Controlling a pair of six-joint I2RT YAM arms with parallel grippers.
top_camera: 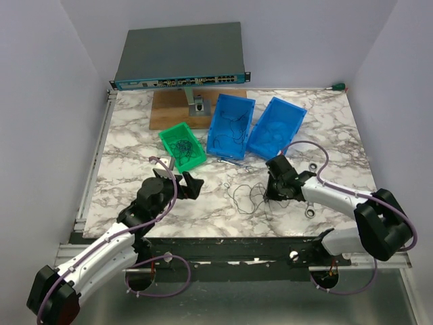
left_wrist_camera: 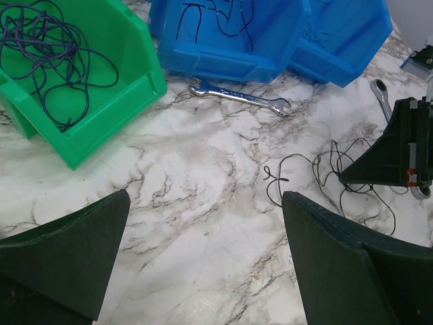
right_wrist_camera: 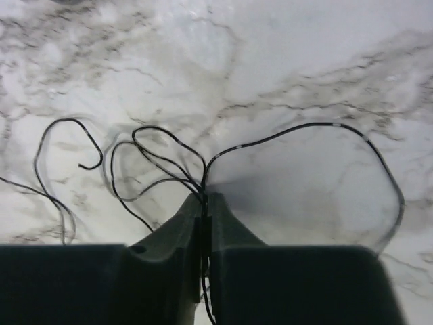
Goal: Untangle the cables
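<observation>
The left gripper is held spread wide above the marble table. Thin black cables on the marble are pinched tight by the right gripper. Further back, blue wires are seen piled in a green bin.

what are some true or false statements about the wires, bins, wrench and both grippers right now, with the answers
1. The right gripper is shut on the black wires lying on the table. True.
2. The left gripper is clamped on a wire. False: its jaws stand wide open above bare marble and hold nothing.
3. The green bin holds a tangle of blue wires. True.
4. The silver wrench lies inside a bin. False: it lies flat on the table, just in front of the blue bins.
</observation>
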